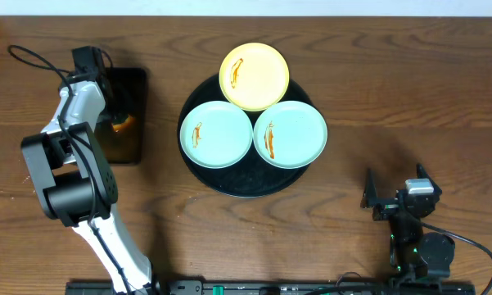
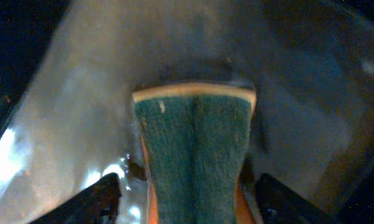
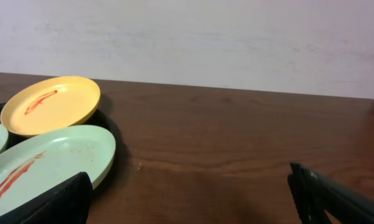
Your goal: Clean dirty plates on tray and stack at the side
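Note:
Three plates lie on the round black tray [image 1: 244, 187]: a pale yellow one [image 1: 255, 75] at the back and two mint-green ones [image 1: 216, 135] [image 1: 290, 133] in front, each with an orange-brown streak. My left gripper [image 1: 117, 121] is far to their left, over a small rectangular tray. Its jaws [image 2: 190, 202] stand open on either side of a sponge [image 2: 193, 143] with a green top and orange body, with a gap on each side. My right gripper [image 1: 393, 195] is held open and empty above the table, right of the plates. In the right wrist view the yellow plate [image 3: 50, 104] and both mint plates [image 3: 46, 162] show.
The small rectangular black tray [image 1: 133, 90] at the left holds shiny liquid [image 2: 81, 106] around the sponge. Bare brown wood [image 3: 236, 143] spreads between the round tray and my right gripper [image 3: 190, 205]. A pale wall stands behind the table.

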Controlling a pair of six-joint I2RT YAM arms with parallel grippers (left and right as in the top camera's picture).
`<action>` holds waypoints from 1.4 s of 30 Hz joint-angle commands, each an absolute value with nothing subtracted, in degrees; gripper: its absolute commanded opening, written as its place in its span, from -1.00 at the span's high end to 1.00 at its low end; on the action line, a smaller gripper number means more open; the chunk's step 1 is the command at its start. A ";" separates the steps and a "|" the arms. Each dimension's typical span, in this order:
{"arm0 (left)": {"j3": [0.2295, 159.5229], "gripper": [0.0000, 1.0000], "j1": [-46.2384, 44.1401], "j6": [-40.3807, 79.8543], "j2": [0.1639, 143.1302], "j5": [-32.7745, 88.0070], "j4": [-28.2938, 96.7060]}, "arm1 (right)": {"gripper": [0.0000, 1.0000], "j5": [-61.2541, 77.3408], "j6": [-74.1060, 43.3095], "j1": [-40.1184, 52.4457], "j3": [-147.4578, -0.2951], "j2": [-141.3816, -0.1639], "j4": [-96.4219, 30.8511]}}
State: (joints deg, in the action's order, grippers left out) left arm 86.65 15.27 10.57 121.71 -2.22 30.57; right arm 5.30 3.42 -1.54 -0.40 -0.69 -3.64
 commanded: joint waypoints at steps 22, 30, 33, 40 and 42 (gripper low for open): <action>86.35 -0.09 15.46 10.35 119.90 -1.10 30.33 | -0.98 4.97 3.92 -0.93 -0.32 -0.38 -3.88; 84.66 -0.08 15.44 10.39 119.92 -1.08 30.35 | -0.99 4.97 3.92 -0.93 -0.32 -0.38 -3.88; 83.88 -0.05 15.46 10.37 119.92 -1.08 30.30 | -0.99 4.97 3.92 -0.93 -0.32 -0.38 -3.88; 84.03 0.71 15.46 10.37 118.80 -1.08 28.73 | -0.98 4.97 3.92 -0.93 -0.32 -0.38 -3.88; 84.03 0.80 15.46 10.37 116.79 -1.08 27.97 | -0.98 4.97 3.92 -0.93 -0.32 -0.38 -3.88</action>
State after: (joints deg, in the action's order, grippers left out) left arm 84.42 15.27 10.39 121.03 -0.38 29.08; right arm 5.30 3.42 -1.54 -0.40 -0.69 -3.64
